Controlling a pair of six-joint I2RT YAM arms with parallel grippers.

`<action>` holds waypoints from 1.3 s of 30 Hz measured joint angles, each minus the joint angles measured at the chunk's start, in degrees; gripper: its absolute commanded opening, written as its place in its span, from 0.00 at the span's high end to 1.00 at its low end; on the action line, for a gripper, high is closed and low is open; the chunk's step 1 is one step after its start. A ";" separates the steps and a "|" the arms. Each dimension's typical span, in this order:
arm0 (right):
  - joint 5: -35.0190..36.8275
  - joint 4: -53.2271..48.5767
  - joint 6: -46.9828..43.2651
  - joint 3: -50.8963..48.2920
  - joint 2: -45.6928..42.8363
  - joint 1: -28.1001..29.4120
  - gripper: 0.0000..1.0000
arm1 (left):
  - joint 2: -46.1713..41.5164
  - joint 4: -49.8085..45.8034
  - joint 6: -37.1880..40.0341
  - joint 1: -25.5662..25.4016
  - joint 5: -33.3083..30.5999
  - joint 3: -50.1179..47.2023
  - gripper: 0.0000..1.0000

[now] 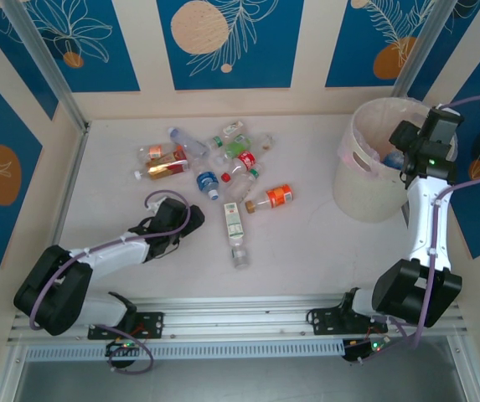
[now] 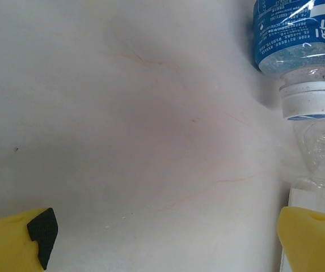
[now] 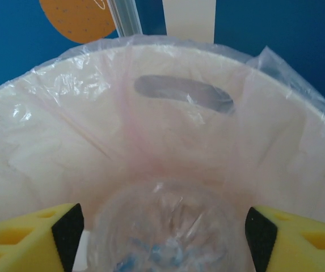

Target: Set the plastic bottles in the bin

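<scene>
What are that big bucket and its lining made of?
The bin looks like rigid, matte, pale plastic, judging by its smooth wall and cut-out handle slot. The liner seems to be thin translucent plastic film: it wrinkles and glints.

L gripper (image 1: 157,203) sits low on the table (image 1: 307,251), just left of the bottles (image 1: 189,146), touching none. The pile's mid-table: red-label bottle (image 1: 166,164) at its left edge, green-label bottle (image 1: 236,147) on the far side, blue-label bottle (image 1: 208,182) nearest the L gripper. Orange-label bottle (image 1: 275,197) is on the right, and a pale bottle (image 1: 234,224) lies pointing back toward the arms. R arm's up at far right, R gripper (image 1: 400,155) over the bin (image 1: 365,188), pointing in. Something blue is inside next to it, can't tell what.
</scene>
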 measured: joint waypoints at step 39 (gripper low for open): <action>-29.35 15.91 8.00 -19.34 -17.68 33.27 0.00 | 17.88 -26.08 29.44 22.99 3.69 39.01 0.00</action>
